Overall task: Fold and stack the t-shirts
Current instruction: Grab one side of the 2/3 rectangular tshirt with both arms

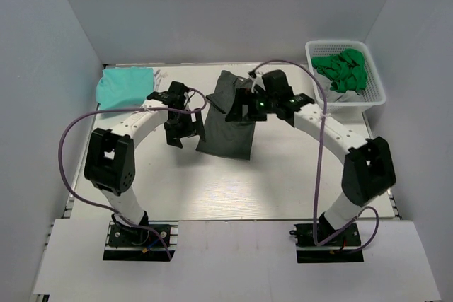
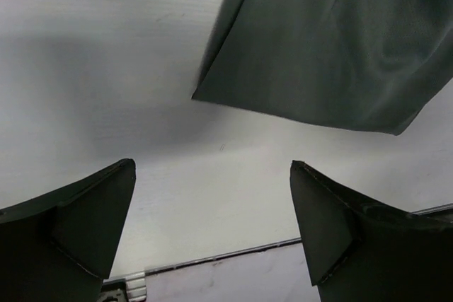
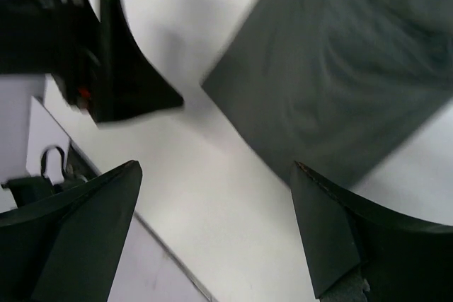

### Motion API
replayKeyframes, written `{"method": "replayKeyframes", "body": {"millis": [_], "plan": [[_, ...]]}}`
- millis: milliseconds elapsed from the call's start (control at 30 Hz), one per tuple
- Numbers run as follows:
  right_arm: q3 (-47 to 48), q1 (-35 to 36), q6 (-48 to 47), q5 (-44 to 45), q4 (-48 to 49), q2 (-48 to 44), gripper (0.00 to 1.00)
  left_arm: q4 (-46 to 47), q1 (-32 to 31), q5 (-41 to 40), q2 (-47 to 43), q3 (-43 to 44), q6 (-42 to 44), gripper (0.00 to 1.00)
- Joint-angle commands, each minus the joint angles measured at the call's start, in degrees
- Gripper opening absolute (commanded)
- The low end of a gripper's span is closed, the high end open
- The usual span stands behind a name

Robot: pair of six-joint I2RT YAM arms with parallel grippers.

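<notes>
Left gripper (image 2: 212, 163) and right gripper (image 3: 217, 164) hang spread and empty by the folded dark shirt (image 1: 226, 129) lying mid-table toward the far edge, where an uneven pinch could drag its folds askew before it reaches the mint shirt (image 1: 124, 86) in the far-left corner.

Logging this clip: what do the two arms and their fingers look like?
Left arm and right arm alike: white links, bulky black joint housings, black base plates, a looping purple cable. A green light glows on the right wrist. Fingers matte black, wedge-shaped.
</notes>
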Motion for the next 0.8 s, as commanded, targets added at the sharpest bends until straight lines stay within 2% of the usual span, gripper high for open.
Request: {"method": "replayKeyframes", "body": {"millis": [0, 100, 233, 467, 600, 667, 767], "plan": [[-10.6, -0.5, 3.3, -0.1, -3.8, -2.8, 0.91, 4.3, -0.2, 4.5, 2.3, 1.4, 3.6, 1.0], [-14.2, -0.4, 6.2, 0.9, -6.0, -3.9, 0.91, 2.8, -0.2, 4.5, 5.1, 3.3, 4.9, 1.0], [-20.4, -0.6, 8.4, 2.1, -2.7, -5.0, 0.91, 4.8, -0.2, 3.4, 5.8, 1.1, 4.9, 1.0], [-22.1, -0.5, 9.9, 1.7, 2.4, 0.1, 0.91, 8.9, -0.2, 4.9, 8.4, -2.7, 4.9, 1.0], [-21.2, -0.4, 9.6, 2.2, 3.2, 4.2, 0.91, 10.1, -0.2, 6.3, 10.4, -3.2, 4.4, 0.85], [-22.0, -0.5, 9.6, 2.3, 4.3, 4.8, 0.88, 10.8, -0.2, 7.2, 10.9, -3.9, 4.4, 0.81], [-22.9, -0.5, 10.0, 2.4, 6.7, 5.8, 0.78, 10.8, -0.2, 7.2, 12.0, -4.4, 4.4, 0.64]]}}
